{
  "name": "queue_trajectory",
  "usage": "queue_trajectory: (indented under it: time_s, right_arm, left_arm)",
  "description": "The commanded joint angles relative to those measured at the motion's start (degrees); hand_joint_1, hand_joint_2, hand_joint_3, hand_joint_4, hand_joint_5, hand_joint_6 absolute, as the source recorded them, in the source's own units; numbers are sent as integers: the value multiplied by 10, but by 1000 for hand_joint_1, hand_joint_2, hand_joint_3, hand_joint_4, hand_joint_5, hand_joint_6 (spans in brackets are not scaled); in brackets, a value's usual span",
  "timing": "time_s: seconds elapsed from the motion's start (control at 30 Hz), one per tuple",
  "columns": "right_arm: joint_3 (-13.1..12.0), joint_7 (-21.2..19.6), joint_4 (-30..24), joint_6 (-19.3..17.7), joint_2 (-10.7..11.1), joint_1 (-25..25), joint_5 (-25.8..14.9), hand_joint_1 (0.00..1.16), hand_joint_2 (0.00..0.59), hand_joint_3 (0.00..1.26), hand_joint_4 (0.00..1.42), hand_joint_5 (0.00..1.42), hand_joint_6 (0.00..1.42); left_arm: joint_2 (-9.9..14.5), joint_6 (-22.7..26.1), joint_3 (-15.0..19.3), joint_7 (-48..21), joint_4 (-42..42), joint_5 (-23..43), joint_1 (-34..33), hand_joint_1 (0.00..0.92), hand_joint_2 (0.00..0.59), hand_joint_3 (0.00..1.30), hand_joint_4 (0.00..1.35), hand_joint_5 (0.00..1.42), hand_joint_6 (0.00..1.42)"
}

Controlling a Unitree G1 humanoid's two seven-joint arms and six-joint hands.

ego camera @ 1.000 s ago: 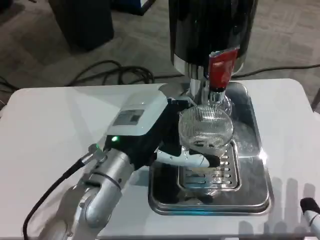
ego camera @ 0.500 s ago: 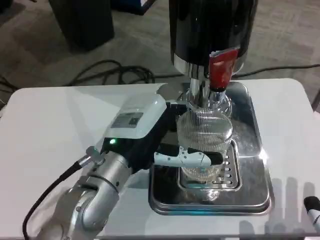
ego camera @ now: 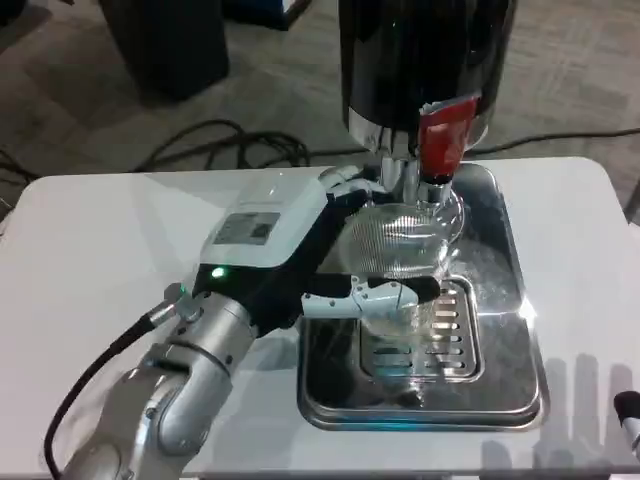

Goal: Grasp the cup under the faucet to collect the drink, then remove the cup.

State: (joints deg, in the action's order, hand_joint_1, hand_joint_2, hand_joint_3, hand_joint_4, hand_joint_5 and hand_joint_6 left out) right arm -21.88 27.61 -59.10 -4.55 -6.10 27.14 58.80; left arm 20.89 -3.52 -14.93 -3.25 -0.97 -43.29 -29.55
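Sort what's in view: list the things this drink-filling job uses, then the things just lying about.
In use:
- clear ribbed plastic cup, gripped by the left hand
- black-and-chrome drink dispenser with its red tap lever
- shiny steel drip tray with slotted grate

Lying about:
- black cables on the carpet
- right hand, waiting at the table's edge
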Motion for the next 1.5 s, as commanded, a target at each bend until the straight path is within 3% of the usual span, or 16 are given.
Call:
queue_trajectory:
  time_s: [0.03,0.3,0.67,0.93,1.13,1.27,1.4,1.5]
  right_arm:
    - [-10,3,-9,-7,-28,6,-13,118,385,110,0,0,158]
    - [-14,3,-9,-13,-34,9,-14,118,379,125,0,0,162]
    - [-10,5,-9,-12,-37,6,-12,123,396,125,0,0,162]
    - [-10,7,-9,-5,-35,4,-12,174,418,124,0,0,162]
    - [-12,5,-9,-1,-34,2,-14,198,433,124,0,0,162]
    - [-13,4,-9,0,-34,-1,-14,207,447,124,0,0,148]
    - [-14,4,-9,0,-34,-1,-14,208,461,131,0,0,144]
    - [-16,1,-9,-2,-36,0,-15,208,464,133,0,0,143]
  left_arm:
    - [9,4,-5,-33,0,11,-5,199,87,339,70,184,411]
    - [14,-16,6,-30,20,25,5,218,98,304,23,154,376]
    - [42,-42,61,-28,113,56,54,281,111,300,22,153,401]
    - [65,-44,109,-46,169,97,101,272,113,300,148,231,420]
    - [79,-73,182,-77,224,231,117,219,118,369,296,344,489]
    - [83,-62,217,-132,230,379,84,119,115,386,343,370,352]
    - [83,-8,232,-201,227,538,28,7,97,341,304,376,331]
    - [90,45,232,-245,225,622,-11,0,72,304,245,327,288]
